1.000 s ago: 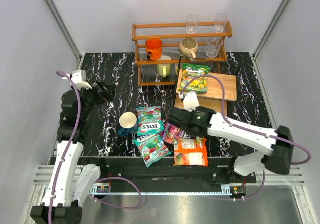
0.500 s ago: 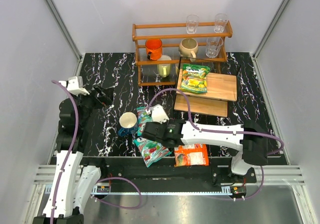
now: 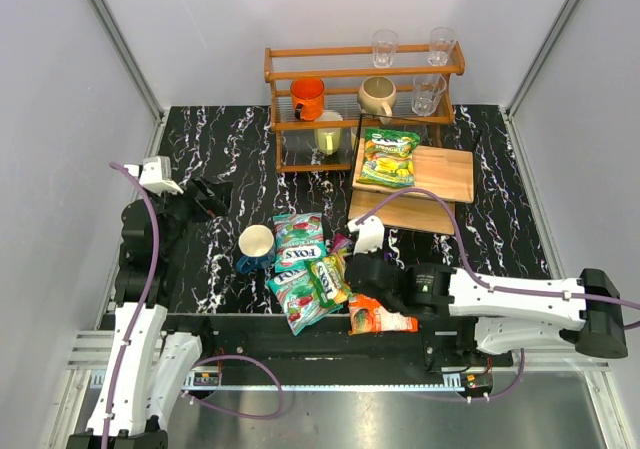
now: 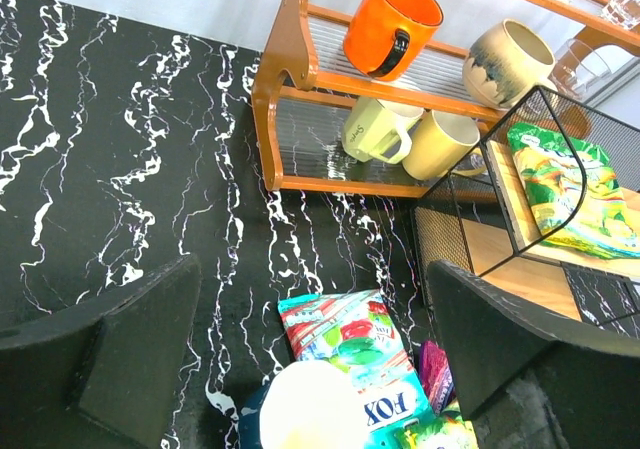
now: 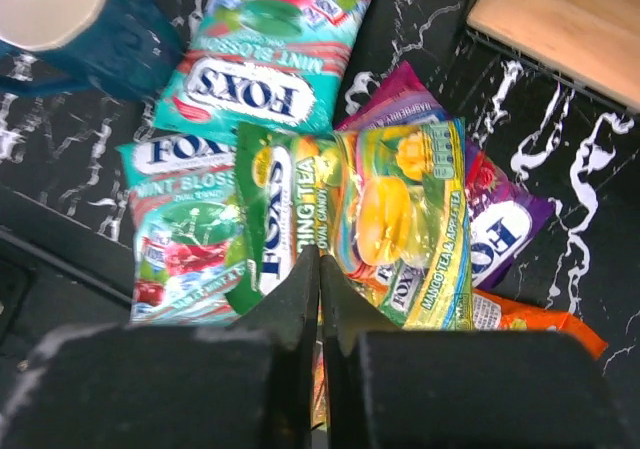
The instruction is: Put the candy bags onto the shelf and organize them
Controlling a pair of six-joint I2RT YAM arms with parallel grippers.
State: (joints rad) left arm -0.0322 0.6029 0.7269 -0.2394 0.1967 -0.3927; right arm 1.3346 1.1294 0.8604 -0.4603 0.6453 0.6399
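My right gripper is shut, its tips pinching the near edge of a green-yellow candy bag that lies on top of the pile. Under and around it lie two teal FOX'S bags, a purple bag and an orange bag. Another green-yellow bag lies on the upper board of the pale two-tier shelf. My left gripper is open and empty, held above the table left of the pile.
A blue-and-cream mug stands just left of the teal bags. The orange-brown rack with mugs and glasses stands behind, close to the shelf's left end. The table's near edge lies just below the pile.
My right arm swung left over the pile, then back right. A green-yellow bag now lies exposed on the teal bags, in its jaws. My left arm barely shifted.
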